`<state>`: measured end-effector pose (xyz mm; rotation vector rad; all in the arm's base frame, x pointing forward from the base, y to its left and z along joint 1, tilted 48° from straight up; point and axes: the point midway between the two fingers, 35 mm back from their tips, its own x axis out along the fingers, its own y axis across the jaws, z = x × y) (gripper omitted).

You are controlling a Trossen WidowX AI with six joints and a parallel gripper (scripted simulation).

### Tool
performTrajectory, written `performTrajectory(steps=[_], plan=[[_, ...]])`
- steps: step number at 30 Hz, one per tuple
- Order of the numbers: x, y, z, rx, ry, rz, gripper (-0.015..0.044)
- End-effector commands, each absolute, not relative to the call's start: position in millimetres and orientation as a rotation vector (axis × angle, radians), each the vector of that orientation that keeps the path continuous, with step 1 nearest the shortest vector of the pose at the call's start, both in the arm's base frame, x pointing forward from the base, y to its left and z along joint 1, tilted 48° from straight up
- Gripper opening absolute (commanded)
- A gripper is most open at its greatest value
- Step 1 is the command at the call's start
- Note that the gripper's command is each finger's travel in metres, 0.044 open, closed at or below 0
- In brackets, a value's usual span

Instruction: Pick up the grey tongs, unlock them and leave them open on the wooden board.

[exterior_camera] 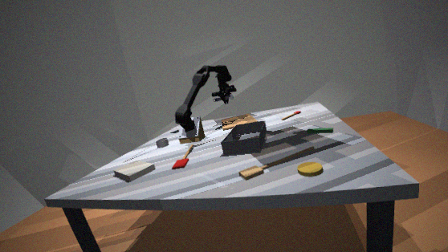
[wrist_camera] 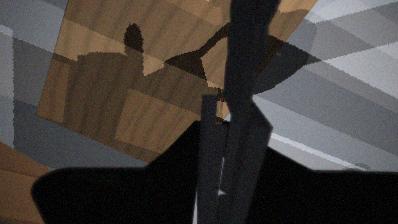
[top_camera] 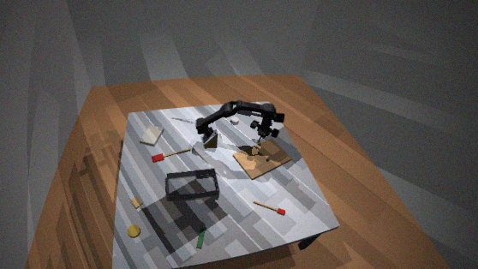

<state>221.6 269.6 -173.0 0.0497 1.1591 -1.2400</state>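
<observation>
Grey tongs (wrist_camera: 248, 65) hang clamped between the closed fingers of the robot's gripper (top_camera: 259, 138), held in the air above the wooden board (top_camera: 274, 156) and well apart from the dark roasting tin (top_camera: 191, 184). No brand, label or legible writing shows on any item.

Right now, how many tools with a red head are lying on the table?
2. One red-headed tool lies near the pale block, beyond the roasting tin. The other lies near the table's edge, past the wooden board. None seems hidden.
</observation>
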Motion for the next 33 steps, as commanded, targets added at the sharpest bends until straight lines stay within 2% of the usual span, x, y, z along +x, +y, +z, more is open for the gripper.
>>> performTrajectory(steps=[1, 33], plan=[[221.9, 264.7, -178.4, 0.049, 1.152, -1.242, -0.015], [218.3, 229.1, -217.3, 0.05, 1.151, -1.242, -0.015]])
